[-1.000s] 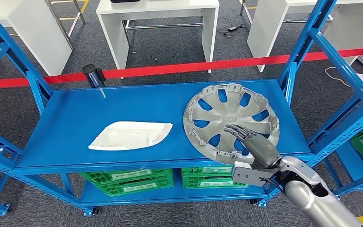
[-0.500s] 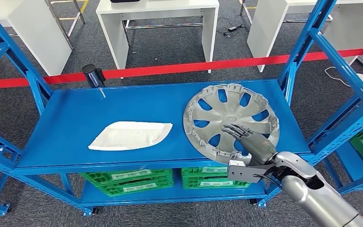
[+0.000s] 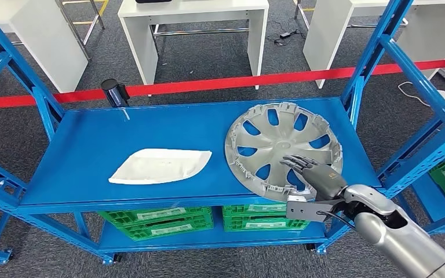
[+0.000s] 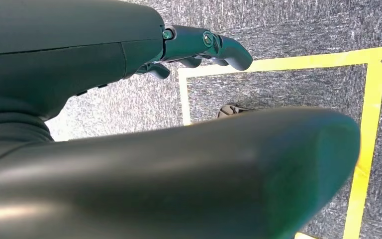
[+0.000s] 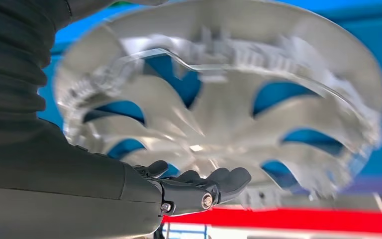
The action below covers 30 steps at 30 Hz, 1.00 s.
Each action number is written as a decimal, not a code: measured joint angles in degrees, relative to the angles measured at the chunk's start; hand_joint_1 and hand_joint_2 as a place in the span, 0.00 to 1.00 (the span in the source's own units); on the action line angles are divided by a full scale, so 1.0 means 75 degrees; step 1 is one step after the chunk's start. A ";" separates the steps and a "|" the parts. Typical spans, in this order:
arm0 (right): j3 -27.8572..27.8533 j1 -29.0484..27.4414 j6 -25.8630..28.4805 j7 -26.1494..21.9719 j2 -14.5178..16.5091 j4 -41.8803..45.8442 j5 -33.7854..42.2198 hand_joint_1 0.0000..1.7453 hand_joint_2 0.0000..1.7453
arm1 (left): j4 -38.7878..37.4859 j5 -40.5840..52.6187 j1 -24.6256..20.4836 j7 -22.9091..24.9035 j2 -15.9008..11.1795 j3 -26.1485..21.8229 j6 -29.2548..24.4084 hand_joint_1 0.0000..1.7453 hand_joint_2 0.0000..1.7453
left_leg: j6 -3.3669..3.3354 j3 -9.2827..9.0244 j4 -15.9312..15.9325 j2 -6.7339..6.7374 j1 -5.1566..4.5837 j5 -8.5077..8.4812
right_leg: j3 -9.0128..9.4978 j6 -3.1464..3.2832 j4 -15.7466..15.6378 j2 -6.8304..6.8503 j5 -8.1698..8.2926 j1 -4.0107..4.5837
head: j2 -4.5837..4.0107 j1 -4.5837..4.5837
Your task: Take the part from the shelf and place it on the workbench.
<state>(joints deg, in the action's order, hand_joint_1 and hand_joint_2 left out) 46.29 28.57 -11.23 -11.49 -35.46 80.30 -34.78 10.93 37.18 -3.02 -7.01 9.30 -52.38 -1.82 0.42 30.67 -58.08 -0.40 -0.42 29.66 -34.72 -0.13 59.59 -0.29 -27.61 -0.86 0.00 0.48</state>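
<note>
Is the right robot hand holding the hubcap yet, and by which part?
Nothing is held. The right robot hand lies open over the hubcap near its front rim, fingers extended, not closed around it.

Wheel cover (image 3: 284, 149): silver-grey plastic, satin sheen. Shelf (image 3: 92, 145): blue painted metal, smooth. Tray (image 3: 159, 166): white, matt. Floor (image 3: 208, 58): grey carpet, rough.

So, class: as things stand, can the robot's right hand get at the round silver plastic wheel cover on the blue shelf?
Probably yes. The right hand hovers over the near part of the round silver plastic wheel cover, fingers apart, with nothing between them on the blue shelf.
</note>
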 joint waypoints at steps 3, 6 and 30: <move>0.0092 0.0008 -0.0097 0.0052 -0.0390 0.0081 0.0092 0.00 1.00 | 0.0000 0.0042 0.0004 0.0001 -0.0001 -0.0037 0.0015 0.00 0.00 | -0.0003 0.0001 -0.0001 -0.0001 0.0000 0.0002 | 0.0000 0.0000 -0.0003 0.0002 0.0000 -0.0001 | 0.0000 0.0000; 0.0157 -0.0032 -0.0105 0.0080 -0.0745 0.0208 0.0116 0.00 1.00 | 0.0000 0.0046 0.0006 0.0005 -0.0001 -0.0063 0.0015 0.00 0.00 | -0.0007 0.0002 -0.0001 0.0001 0.0000 0.0005 | 0.0000 -0.0001 -0.0005 0.0000 0.0000 -0.0001 | 0.0000 0.0000; 0.0533 -0.0230 0.0081 0.0110 -0.0796 0.0289 -0.0192 0.00 1.00 | 0.0000 0.0078 -0.0003 0.0004 -0.0001 -0.0109 0.0013 0.00 0.00 | -0.0012 0.0003 0.0000 0.0003 0.0000 0.0008 | 0.0005 -0.0001 -0.0006 -0.0001 -0.0001 0.0001 | 0.0000 0.0000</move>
<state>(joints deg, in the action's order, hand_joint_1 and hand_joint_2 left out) 50.29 26.84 -10.62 -10.67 -41.44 82.47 -36.22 10.93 37.77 -3.04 -6.98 9.29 -53.20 -1.72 0.33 30.69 -58.08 -0.38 -0.42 29.73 -34.68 -0.14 59.55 -0.31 -27.62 -0.85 0.00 0.48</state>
